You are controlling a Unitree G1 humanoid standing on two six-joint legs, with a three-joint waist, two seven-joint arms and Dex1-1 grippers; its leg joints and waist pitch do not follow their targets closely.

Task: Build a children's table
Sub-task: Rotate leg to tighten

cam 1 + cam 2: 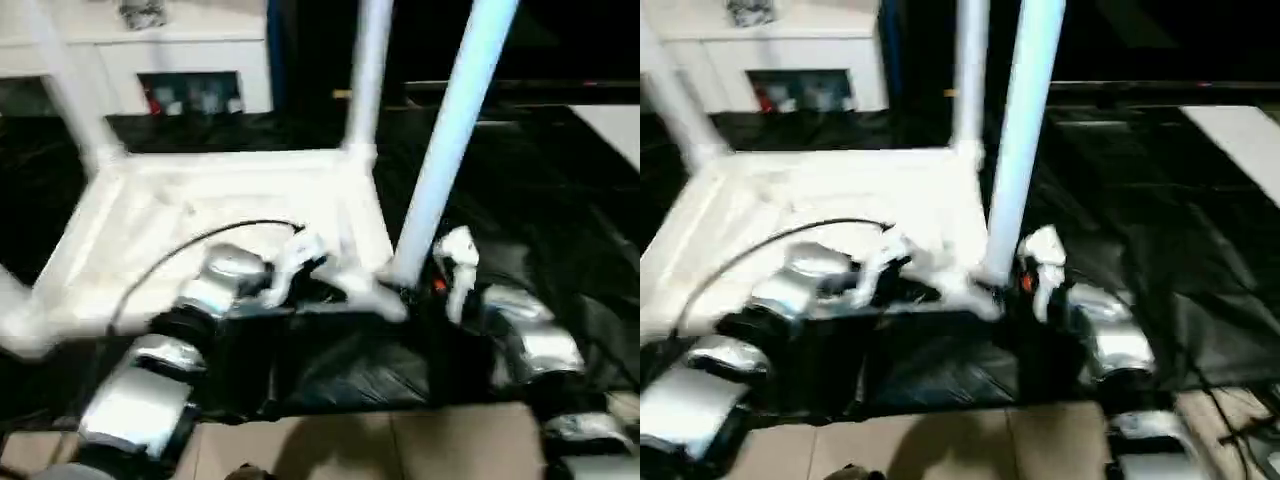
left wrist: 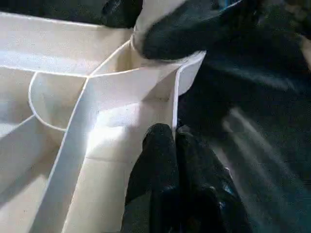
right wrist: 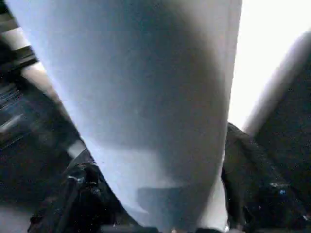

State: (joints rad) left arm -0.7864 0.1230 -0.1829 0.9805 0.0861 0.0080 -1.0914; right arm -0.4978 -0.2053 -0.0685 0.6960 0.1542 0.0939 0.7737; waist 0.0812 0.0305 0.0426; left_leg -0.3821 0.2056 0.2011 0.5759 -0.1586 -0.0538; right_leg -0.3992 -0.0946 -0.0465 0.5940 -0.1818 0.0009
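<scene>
1. Where things are: the white plastic children's table top with the cross-ribbed underside (image 1: pixel 210 230) lies upside down on black sheeting (image 1: pixel 540 190), ribs facing up. Legs already stand in the far corners. The one in hand is the long white tubular leg (image 1: pixel 450 140) at the near right corner socket (image 2: pixel 163 53), leaning a bit instead of standing straight.

2. The right gripper (image 3: pixel 155 204) has its black fingers (image 3: pixel 252 194) on either side of that leg, low down near the socket, so it looks clamped around the tube. I'd keep the grip low, since that gives better control of the tip.

3. The left gripper (image 2: pixel 170 160) has its fingers closed on either side of the top's rim wall just beside the socket. Good spot for bracing so the top doesn't skate on the sheeting.

4. My take on doing it well: straighten the leg until it matches the far legs, then push straight down along its axis. Pushing while it's tilted probably jams it in the socket.

5. Can't tell how deep it's seated, the socket mouth is partly hidden.
</scene>
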